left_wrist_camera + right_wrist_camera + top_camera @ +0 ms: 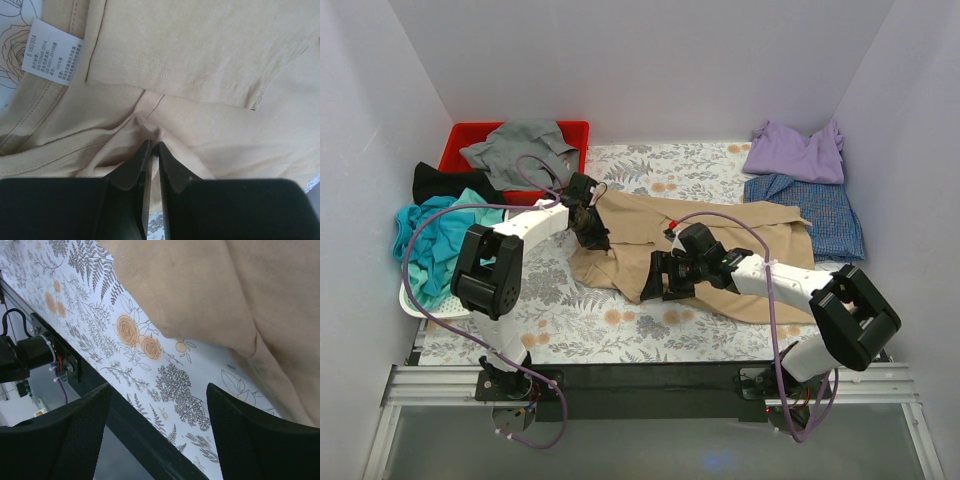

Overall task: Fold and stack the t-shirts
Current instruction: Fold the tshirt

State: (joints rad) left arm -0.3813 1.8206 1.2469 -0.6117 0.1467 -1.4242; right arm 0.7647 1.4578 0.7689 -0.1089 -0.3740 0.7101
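Observation:
The tan-beige t-shirt [720, 235] lies spread on the floral cloth mid-table. My left gripper [592, 232] is shut on a pinched fold of it near the collar; the left wrist view shows the cloth [210, 55] bunched between the closed fingers [172, 167], and a white label [52, 52]. My right gripper [665, 278] is open and empty, above the shirt's near edge [210, 285]. A lavender shirt [795, 152] and a blue-checked shirt [815, 215] lie at the back right. A grey shirt [520, 145] sits in the red bin, with black [445, 183] and teal [435, 240] shirts at left.
The red plastic bin [575, 130] stands at the back left. A white mesh basket [420, 305] under the teal shirt sits at the left edge. White walls enclose three sides. The table's black front rail [135, 425] runs just below the right gripper.

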